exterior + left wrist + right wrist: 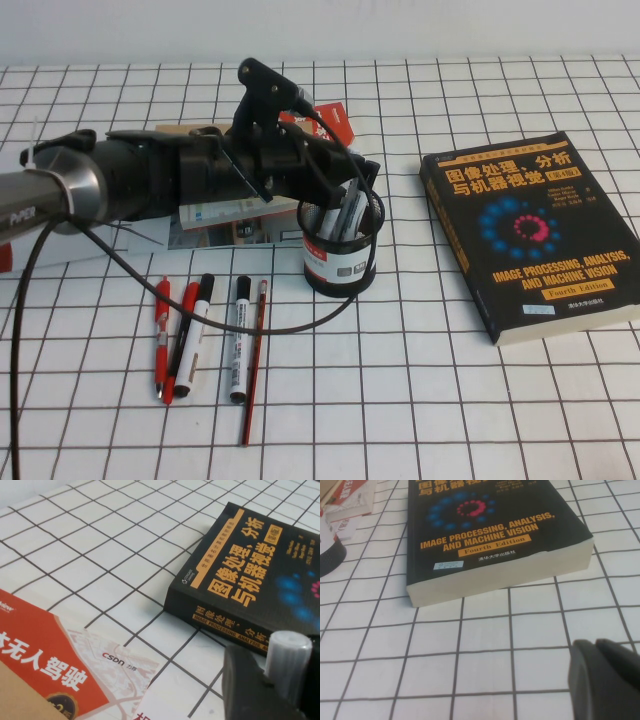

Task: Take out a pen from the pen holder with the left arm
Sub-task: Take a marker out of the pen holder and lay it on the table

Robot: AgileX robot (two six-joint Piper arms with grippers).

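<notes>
Nearest the lens, noted loose pens (200,335) lying on white, black-gridded table (450,400). Found left gripper (340,200) directly above black mesh pen holder (340,270), jaws narrowed about grey-capped pen (287,655) standing in holder, seemingly gripping it. Recorded dark book (530,240) well to the right, plain white wall (400,25) behind. Saw right gripper (607,680) low near book; could not tell its state.

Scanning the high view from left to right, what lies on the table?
Red pen → white marker → pencil → pen holder, with the left gripper at its top → book. The right gripper is outside that view, on the near side of the book.
</notes>
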